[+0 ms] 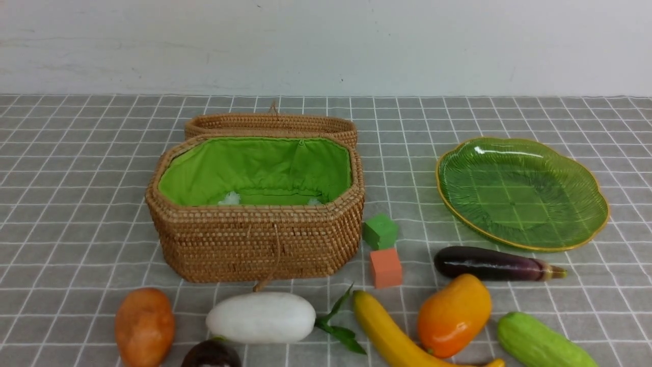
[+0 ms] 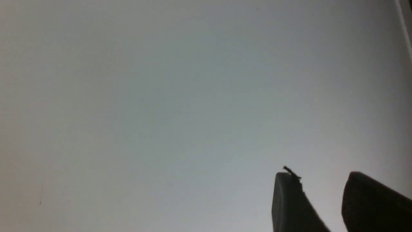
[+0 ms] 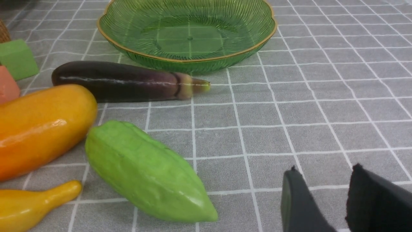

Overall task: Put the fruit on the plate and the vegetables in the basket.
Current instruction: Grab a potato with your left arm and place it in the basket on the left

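Note:
The open basket with green lining stands left of centre, and the empty green plate lies to the right. Along the front lie the potato, radish, dark maroon fruit, banana, mango, cucumber and eggplant. My right gripper hangs open and empty over bare cloth, beside the cucumber, with the eggplant and plate beyond. My left gripper is open, facing a plain grey surface. Neither gripper shows in the front view.
A green cube and an orange cube sit between the basket and the eggplant. The basket's woven lid lies open behind it. A grey checked cloth covers the table, with a white wall behind.

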You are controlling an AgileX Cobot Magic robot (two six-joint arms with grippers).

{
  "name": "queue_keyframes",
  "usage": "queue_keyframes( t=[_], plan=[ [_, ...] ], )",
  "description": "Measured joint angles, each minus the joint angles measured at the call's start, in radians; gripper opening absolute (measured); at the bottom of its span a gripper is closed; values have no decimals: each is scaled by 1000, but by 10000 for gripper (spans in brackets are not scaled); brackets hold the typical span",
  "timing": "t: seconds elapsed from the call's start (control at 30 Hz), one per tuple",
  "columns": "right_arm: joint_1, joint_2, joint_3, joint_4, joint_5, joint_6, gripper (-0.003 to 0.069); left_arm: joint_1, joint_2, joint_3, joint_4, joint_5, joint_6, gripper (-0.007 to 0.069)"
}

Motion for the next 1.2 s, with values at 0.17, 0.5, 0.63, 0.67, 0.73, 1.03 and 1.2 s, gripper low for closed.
queue_keyframes(
  t=[0.17, 0.5, 0.63, 0.67, 0.73, 1.03, 1.2],
  plan=[
    [0, 0, 0, 0, 0, 0, 242, 0, 223, -245, 118, 520, 91, 239],
    [0, 0, 0, 0, 0, 0, 242, 0, 610, -273, 270, 967, 222, 239],
    [0, 0, 0, 0, 0, 0, 242, 0, 769, -273, 258, 1025, 279, 243],
    [0, 0, 0, 0, 0, 0, 242, 0, 778, -273, 252, 1030, 293, 243],
    [0, 0, 0, 0, 0, 0, 242, 0, 870, -273, 181, 1057, 406, 244],
    [0, 0, 0, 0, 0, 0, 242, 0, 1045, -275, 14, 1046, 646, 243],
    [0, 0, 0, 0, 0, 0, 242, 0, 1057, -278, 14, 1025, 654, 243]
  ],
)
